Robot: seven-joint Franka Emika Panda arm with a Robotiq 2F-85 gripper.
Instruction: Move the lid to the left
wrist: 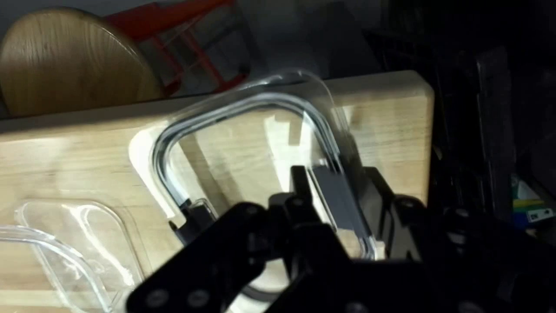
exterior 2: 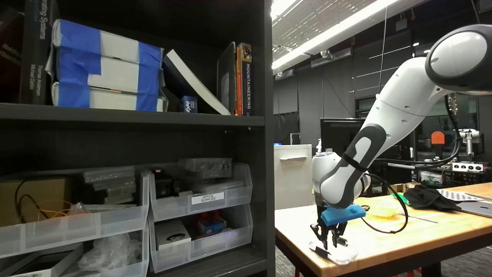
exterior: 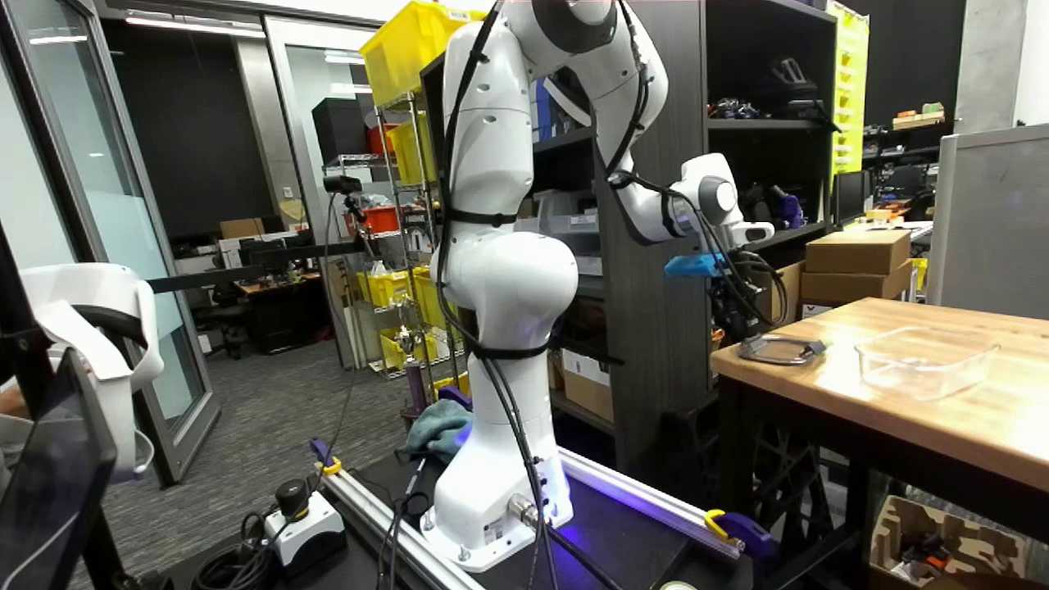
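Gripper [wrist: 335,174]: you see its two black fingers [wrist: 301,187] set apart, one to each side of a dark clip [wrist: 335,195], a gap showing beside it; whether either finger touches the clip, you cannot tell.
Blue block [exterior 2: 343,214]: at the wrist, above the fingers, as you see in both exterior views.
Lid [exterior: 783,351]: the thin, see-through rectangle with a dark rim, to which the clip belongs; you find it below the gripper, at the corner of the wooden tabletop [exterior: 1020,418]. Whether it rests fully flat, you cannot tell.
Clear plastic box [exterior: 922,378]: on the same tabletop, near the lid but apart from it; in an exterior view you have it to the lid's right.
Round wooden seat [wrist: 74,65]: past the tabletop's edge in your wrist view, beside a red metal frame [wrist: 156,19].
Dark cloth [exterior 2: 428,197]: crumpled on a farther part of the tabletop, just beside a grey laptop [exterior 2: 476,208].
Dark shelving unit [exterior 2: 132,117]: left of the tabletop in an exterior view, holding books [exterior 2: 247,84] over see-through bins [exterior 2: 177,206]; on one you can read "OFFICE SUPPLIES".
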